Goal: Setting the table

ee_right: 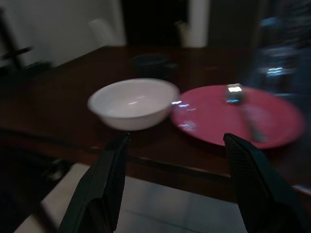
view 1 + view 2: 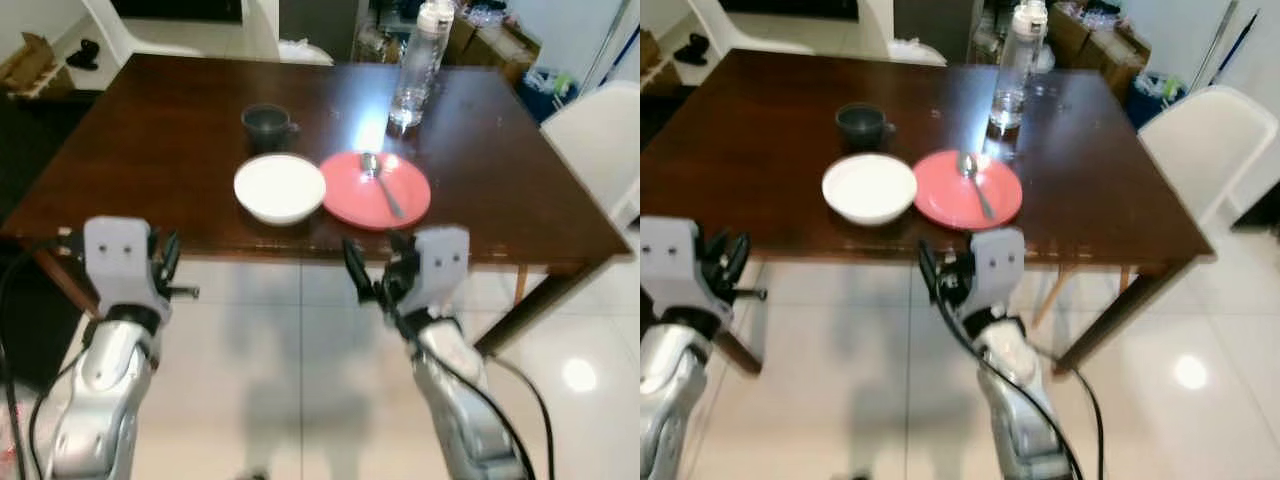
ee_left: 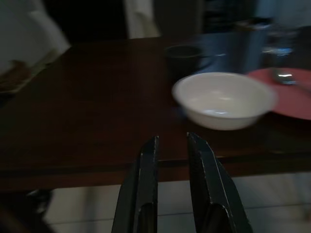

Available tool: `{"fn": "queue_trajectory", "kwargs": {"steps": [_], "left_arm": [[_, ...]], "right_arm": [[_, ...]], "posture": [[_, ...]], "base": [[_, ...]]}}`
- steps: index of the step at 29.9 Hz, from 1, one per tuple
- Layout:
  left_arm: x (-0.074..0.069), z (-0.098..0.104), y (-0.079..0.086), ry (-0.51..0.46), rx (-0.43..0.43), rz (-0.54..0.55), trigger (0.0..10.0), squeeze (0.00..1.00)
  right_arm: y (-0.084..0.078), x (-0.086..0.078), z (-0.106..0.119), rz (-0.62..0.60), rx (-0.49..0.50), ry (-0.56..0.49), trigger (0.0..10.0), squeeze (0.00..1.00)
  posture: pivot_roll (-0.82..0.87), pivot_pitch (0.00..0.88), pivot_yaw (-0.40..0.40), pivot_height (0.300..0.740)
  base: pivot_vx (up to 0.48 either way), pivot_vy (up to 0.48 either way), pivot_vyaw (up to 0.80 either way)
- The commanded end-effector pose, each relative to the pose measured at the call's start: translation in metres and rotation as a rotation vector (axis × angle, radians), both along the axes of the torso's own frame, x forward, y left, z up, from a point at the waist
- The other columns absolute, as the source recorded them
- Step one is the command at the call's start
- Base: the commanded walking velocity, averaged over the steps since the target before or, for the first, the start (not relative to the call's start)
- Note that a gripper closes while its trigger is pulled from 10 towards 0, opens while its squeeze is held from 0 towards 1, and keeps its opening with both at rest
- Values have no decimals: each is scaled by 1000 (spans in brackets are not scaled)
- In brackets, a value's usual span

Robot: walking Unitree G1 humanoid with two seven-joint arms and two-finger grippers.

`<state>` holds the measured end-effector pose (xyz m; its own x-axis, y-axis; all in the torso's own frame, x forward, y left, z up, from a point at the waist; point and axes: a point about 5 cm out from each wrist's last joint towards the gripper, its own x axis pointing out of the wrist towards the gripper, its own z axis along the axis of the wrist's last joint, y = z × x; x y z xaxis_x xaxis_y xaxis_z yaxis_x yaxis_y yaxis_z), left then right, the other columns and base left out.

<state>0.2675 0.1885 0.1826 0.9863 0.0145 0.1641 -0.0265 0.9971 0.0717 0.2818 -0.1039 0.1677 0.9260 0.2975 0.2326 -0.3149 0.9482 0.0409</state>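
— Both claws first, please: how do they stand?

— Right gripper (image 1: 177, 160) is spread wide, its two black fingers well apart with nothing between them. It hangs in front of the table's near edge, above the level of the tabletop and over the pale tiled floor (image 2: 300, 400). Left gripper (image 3: 172, 160) has its fingers drawn close together, a narrow gap between the tips, nothing held. It too sits off the near edge, toward the table's near left corner.

— And what is on the table?

— A dark brown wooden table (image 2: 150, 150) carries the setting. A white bowl (image 2: 279, 187) sits close to the near edge, roughly at its middle. Just beside it, on the robot's right, lies a red plate (image 2: 375, 190); their rims touch or nearly touch, I cannot tell which. A metal spoon (image 2: 381, 185) lies on the plate, its bowl end pointing toward the far edge. A dark mug (image 2: 267, 124) stands behind the white bowl, further in from the near edge, handle turned to the right. A clear plastic water bottle (image 2: 418, 65) stands upright beyond the plate, nearer the far edge.

— Anything around the table?

— A white chair (image 2: 1200, 140) stands at the right edge. Boxes and clutter sit past the far edge, too blurred to make out.
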Motion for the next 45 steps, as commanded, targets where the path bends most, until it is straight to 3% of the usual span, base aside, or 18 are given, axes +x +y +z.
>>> {"fn": "queue_trajectory", "kwargs": {"steps": [1, 8, 16, 45], "left_arm": [[-1, -3, 1, 18, 5, 4, 10000, 0], [-1, -5, -1, 31, 0, -7, 10000, 0], [-1, -7, -4, 43, -5, -25, 10000, 0], [-3, -24, 0, 112, 13, -9, 10000, 0]], "right_arm": [[0, -2, -1, 6, 38, 18, 10000, 0], [-2, 0, 1, 8, 121, 45, 10000, 0], [-5, 1, -1, 4, 123, 66, 10000, 0], [-2, 2, -7, 13, 89, 95, 10000, 0]], "posture": [[-7, 52, 19, 740], [-8, 52, 19, 740], [-10, 48, 16, 740], [-7, 44, 21, 740]], "base": [[0, 0, 0], [0, 0, 0], [0, 0, 0], [0, 0, 774]]}}
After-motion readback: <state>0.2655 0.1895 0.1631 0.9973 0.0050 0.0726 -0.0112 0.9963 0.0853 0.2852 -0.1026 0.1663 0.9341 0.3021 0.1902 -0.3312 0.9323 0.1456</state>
